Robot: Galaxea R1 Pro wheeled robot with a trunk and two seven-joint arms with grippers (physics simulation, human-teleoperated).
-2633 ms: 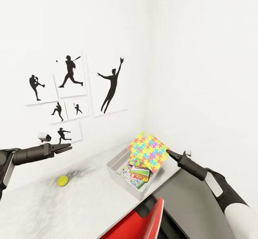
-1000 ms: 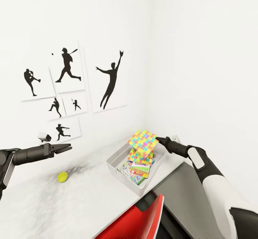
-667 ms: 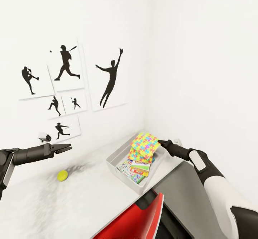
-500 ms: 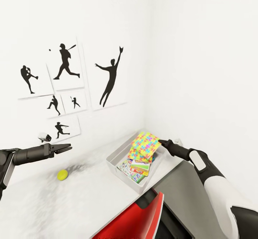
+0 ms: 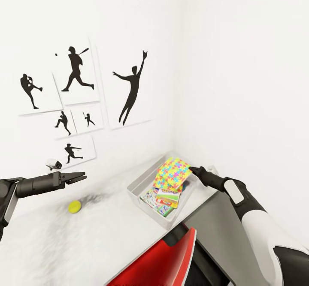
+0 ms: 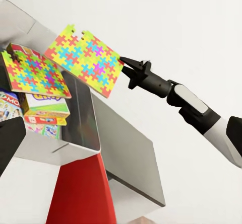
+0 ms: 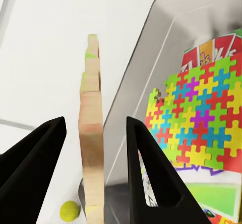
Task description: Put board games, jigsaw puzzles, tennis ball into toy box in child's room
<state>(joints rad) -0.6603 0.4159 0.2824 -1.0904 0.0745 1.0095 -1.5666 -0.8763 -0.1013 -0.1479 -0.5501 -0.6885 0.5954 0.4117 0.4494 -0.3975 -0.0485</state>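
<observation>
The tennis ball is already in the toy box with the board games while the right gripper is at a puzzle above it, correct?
No: the tennis ball lies on the table, outside the toy box, as the head view shows. The rest is right.

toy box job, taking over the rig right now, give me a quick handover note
Left gripper: open, empty, above the table; the tennis ball lies on the top near it.
Right gripper: open; one jigsaw puzzle sits between its fingers with gaps each side, tilted over the toy box.
Done: the other jigsaw puzzle and board games lie in the box; the games' count is unclear.
Left: get this puzzle in, then the ball.
</observation>
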